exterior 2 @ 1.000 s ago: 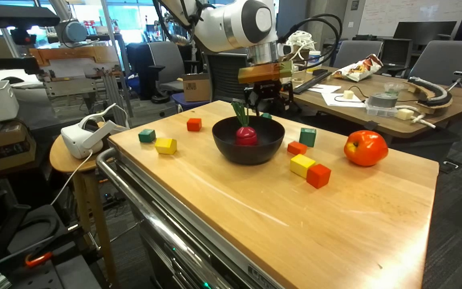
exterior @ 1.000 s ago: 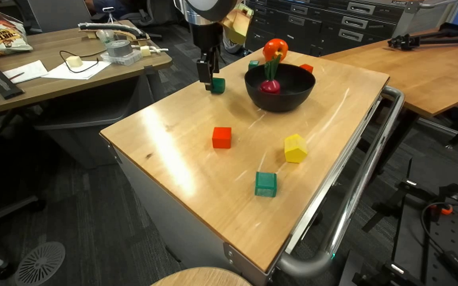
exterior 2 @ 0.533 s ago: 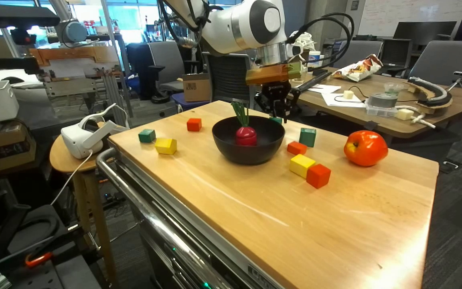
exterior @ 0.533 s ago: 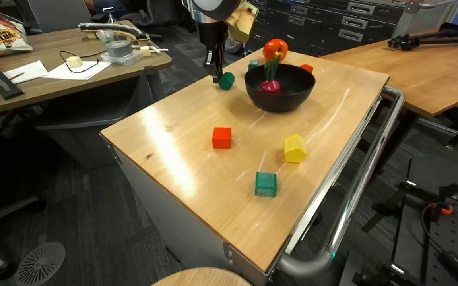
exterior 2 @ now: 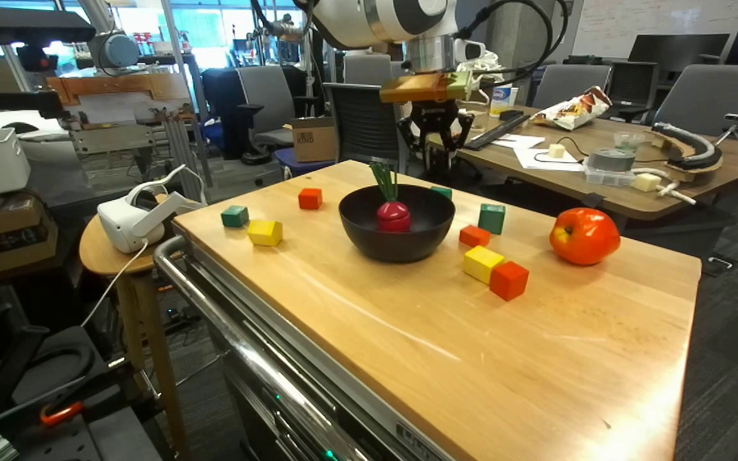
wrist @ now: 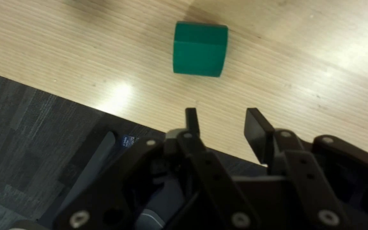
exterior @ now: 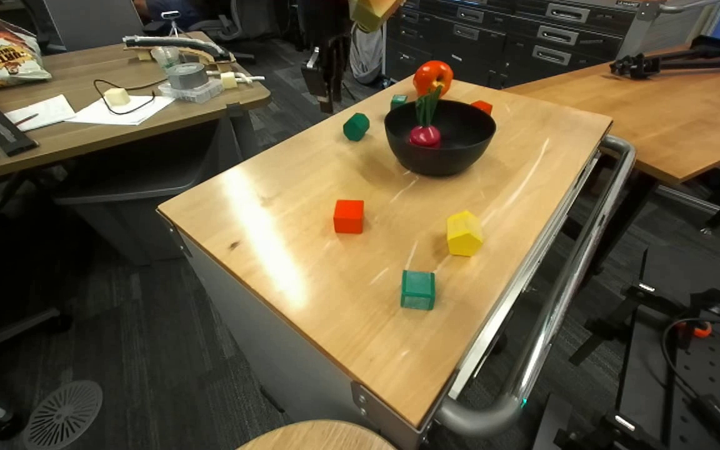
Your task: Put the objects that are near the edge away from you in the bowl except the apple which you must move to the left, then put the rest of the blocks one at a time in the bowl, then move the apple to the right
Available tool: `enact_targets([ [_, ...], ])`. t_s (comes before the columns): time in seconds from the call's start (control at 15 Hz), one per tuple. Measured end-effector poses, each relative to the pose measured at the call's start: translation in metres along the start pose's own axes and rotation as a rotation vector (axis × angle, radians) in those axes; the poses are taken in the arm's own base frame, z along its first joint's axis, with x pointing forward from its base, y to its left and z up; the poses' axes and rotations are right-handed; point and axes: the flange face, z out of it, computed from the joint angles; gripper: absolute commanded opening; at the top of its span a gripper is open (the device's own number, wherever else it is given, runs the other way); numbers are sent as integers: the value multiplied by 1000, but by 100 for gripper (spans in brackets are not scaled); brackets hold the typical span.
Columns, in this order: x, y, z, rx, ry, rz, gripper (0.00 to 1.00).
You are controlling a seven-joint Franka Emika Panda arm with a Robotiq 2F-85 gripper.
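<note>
Gripper (wrist: 221,123) hangs parted and empty, likely to fetch the green block (wrist: 200,49) lying near the bowl (exterior: 441,161), so it should next centre over that block, though its height is unclear.

The round black bowl (exterior 2: 398,248) looks smooth. Inside the bowl, the dark red toy fruit with a tall green stalk (exterior 2: 393,219) is shiny like plastic. Apart from the bowl, the round red-orange apple (exterior 2: 580,240) is very glossy. Near the bowl, the green block with six-sided ends (wrist: 200,51) looks smooth and dull. Under the bowl, the pale wooden table top (exterior 2: 535,358) shows thin lines and bright shiny patches. Lower than the bowl, the silver metal rail (exterior: 552,325) gleams and the dark grey carpet (exterior: 166,350) looks rough.
</note>
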Motion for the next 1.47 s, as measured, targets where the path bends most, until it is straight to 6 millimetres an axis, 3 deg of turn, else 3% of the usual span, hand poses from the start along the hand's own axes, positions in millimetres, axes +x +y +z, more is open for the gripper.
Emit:
enact_targets([
  [0.2, -2, 7, -20, 20, 24, 107, 98],
  [0.4, -9, 20, -14, 9, 8, 215, 100],
  [0.93, -32, 32, 44, 103, -124, 341, 100],
  [1.07, -34, 32, 51, 124, -141, 349, 75],
  [1.47, -35, 30, 54, 135, -151, 346, 27],
])
